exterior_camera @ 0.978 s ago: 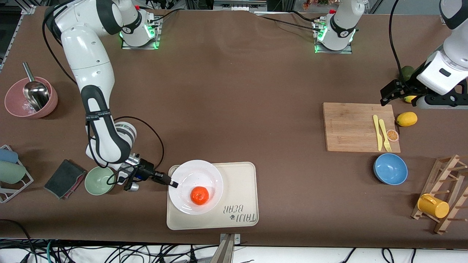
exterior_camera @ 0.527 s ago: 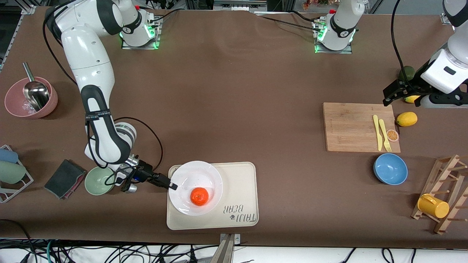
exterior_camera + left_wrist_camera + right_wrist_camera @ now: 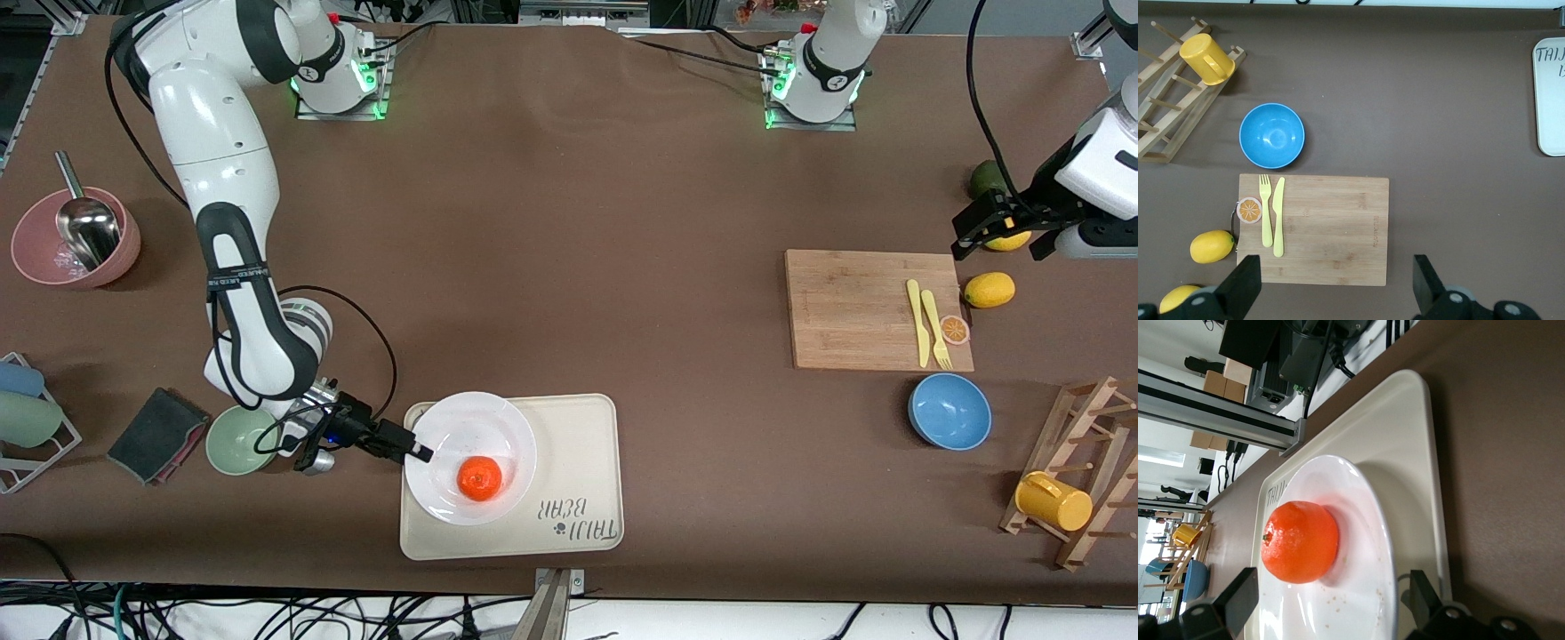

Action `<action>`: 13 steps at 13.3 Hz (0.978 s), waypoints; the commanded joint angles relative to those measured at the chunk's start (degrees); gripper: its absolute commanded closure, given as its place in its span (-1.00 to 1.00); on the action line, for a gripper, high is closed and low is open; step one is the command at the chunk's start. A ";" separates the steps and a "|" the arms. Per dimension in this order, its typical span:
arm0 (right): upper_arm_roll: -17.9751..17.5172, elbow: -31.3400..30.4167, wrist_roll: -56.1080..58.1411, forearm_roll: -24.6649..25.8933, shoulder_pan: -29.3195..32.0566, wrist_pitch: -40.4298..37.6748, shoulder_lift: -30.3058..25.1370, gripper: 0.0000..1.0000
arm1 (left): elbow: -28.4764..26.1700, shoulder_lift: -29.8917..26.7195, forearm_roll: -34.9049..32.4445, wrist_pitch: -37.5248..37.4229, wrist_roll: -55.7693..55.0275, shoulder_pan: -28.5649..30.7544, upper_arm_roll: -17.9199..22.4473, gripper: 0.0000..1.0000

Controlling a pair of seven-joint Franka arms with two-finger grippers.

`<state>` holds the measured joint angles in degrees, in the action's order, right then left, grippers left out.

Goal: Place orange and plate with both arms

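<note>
The white plate [image 3: 462,427] lies on the cream bear-print tray [image 3: 578,444] near the table's front edge, with the orange [image 3: 479,478] in it. My right gripper [image 3: 422,452] is low at the plate's rim on the side toward the right arm's end. In the right wrist view it [image 3: 1331,603] is open, one finger over the plate [image 3: 1358,513] near the orange [image 3: 1300,542], the other outside the rim over the tray [image 3: 1405,433]. My left gripper [image 3: 965,236] is open and empty, raised by the cutting board's edge [image 3: 1336,283].
A cutting board [image 3: 858,309] holds a yellow fork and knife and an orange slice [image 3: 954,330]. Lemons [image 3: 989,290], a blue bowl [image 3: 949,411] and a rack with a yellow cup [image 3: 1053,500] are near it. A green bowl [image 3: 238,440] and dark cloth [image 3: 160,434] lie by my right arm.
The plate, the orange and the tray have slid slightly toward the right arm's end along with my right gripper. My left gripper has moved away toward its own end of the table.
</note>
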<state>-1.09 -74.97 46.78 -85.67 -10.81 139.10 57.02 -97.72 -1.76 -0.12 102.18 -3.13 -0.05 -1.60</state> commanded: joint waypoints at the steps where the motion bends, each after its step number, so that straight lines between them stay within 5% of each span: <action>1: -0.32 -0.35 0.25 1.11 -0.09 0.74 -1.99 -1.00 | 1.57 1.06 -1.29 -0.75 0.93 0.40 -0.16 -1.00; 6: 0.65 -0.87 -0.37 22.88 0.70 -2.24 -5.68 -1.00 | 2.01 1.76 -1.29 -0.49 0.93 1.63 -0.51 -1.00; 13: 9.52 -2.37 -6.58 49.42 0.26 -23.41 -14.29 -1.00 | 2.01 1.59 -1.29 -0.84 0.93 1.54 -0.69 -1.00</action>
<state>6.93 -74.95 44.07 -42.09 -9.96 119.94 46.94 -97.43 -0.87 -0.13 102.18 -3.03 1.33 -1.82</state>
